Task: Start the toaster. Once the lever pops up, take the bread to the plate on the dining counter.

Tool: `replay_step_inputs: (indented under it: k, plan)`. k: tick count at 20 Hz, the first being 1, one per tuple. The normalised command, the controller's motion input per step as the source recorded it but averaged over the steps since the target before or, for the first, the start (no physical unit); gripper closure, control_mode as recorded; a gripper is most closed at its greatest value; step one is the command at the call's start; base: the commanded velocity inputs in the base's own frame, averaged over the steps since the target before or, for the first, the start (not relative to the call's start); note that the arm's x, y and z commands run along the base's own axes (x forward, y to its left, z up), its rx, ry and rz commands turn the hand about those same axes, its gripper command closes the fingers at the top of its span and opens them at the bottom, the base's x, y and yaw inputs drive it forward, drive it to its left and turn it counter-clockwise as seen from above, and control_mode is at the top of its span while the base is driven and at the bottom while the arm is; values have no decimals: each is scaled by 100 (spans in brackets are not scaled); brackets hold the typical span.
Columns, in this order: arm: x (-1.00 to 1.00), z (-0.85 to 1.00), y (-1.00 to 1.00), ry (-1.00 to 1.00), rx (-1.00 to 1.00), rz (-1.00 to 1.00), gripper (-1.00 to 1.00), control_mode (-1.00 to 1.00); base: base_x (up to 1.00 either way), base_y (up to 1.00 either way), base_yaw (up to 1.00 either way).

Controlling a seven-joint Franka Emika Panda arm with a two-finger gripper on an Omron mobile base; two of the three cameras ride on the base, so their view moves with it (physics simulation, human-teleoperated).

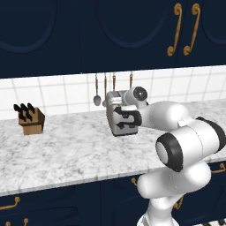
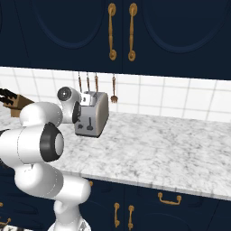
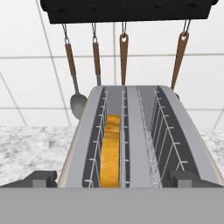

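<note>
Hand view: bread (image 3: 110, 153) upright inside toaster's (image 3: 135, 135) left slot, right slot empty.

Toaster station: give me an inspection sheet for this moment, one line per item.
Surface: marbled counter, toaster standing on it.
Job's things: toaster upright near the tiled wall; bread sunk in one slot, other slot bare; lever on the narrow face.
Clutter: knife block far along the counter.
Grippers: gripper open, hovering in front of the toaster, holding nothing.
Cables: nothing seen.
Surroundings: utensils hanging from a dark rail; navy cabinets above.
</note>
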Motion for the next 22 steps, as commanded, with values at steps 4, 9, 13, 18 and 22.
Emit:
replay_step_inputs:
  k: [4,9,13,18,22]
  plan:
    - [0,0,0,0,0,0,-100,-100,0,0,0]
    - [0,0,0,0,0,0,-100,-100,0,0,0]
    - [0,0,0,0,0,0,-100,-100,0,0,0]
    - [0,0,0,0,0,0,-100,-100,0,0,0]
    - [0,0,0,0,0,0,-100,-100,0,0,0]
